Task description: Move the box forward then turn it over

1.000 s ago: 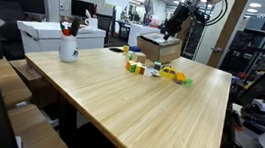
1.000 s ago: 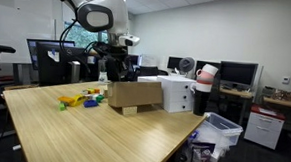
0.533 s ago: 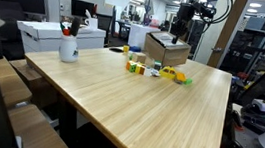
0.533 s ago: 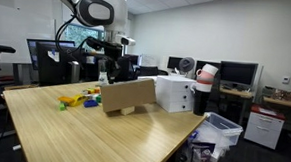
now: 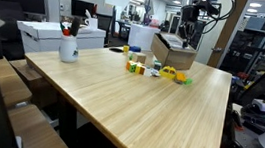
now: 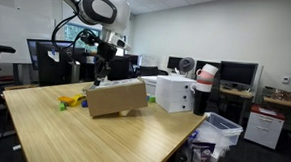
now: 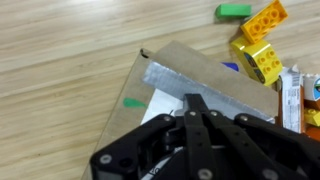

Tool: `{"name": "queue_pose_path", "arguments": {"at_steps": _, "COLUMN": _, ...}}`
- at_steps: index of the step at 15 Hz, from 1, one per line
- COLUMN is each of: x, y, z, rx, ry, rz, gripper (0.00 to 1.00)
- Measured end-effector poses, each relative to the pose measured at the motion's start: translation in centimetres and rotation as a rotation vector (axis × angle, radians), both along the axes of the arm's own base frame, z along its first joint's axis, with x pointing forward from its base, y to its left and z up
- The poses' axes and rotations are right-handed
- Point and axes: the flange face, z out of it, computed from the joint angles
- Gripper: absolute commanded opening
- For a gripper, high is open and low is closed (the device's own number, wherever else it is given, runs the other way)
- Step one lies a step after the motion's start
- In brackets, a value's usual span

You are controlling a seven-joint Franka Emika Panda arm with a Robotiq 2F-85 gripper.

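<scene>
The box [image 5: 174,55] is a shallow brown cardboard tray that leans over on the wooden table, near its far end. Its plain tan outside [image 6: 116,97] faces an exterior view, tipped at a slant. In the wrist view the box [image 7: 200,80] shows a grey taped rim and a whitish inner face under the gripper. My gripper [image 7: 195,100] has its two fingers close together, tips at the box's rim. It hangs over the box's upper edge in both exterior views [image 5: 186,32] [image 6: 99,75]. I cannot tell whether anything is pinched between the fingers.
Coloured toy blocks [image 5: 158,71] [image 6: 72,100] [image 7: 260,45] lie right beside the box. A white cup holding pens [image 5: 68,47] and a white lidded box [image 5: 56,35] stand at one table side. White boxes [image 6: 175,93] stand close behind the tray. Office desks and monitors surround the table.
The box has moved across the table and is only mildly tilted. The gripper has moved along with the box's upper edge.
</scene>
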Motion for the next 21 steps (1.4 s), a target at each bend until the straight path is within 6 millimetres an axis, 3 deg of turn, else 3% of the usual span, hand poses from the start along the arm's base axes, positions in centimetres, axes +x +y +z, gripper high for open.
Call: {"name": "queue_pose_path", "arguments": {"at_steps": 21, "x": -0.9, "y": -3.1, "z": -2.2, "rx": -0.289, "ry": 0.245, "rz": -0.043, "gripper": 0.02}}
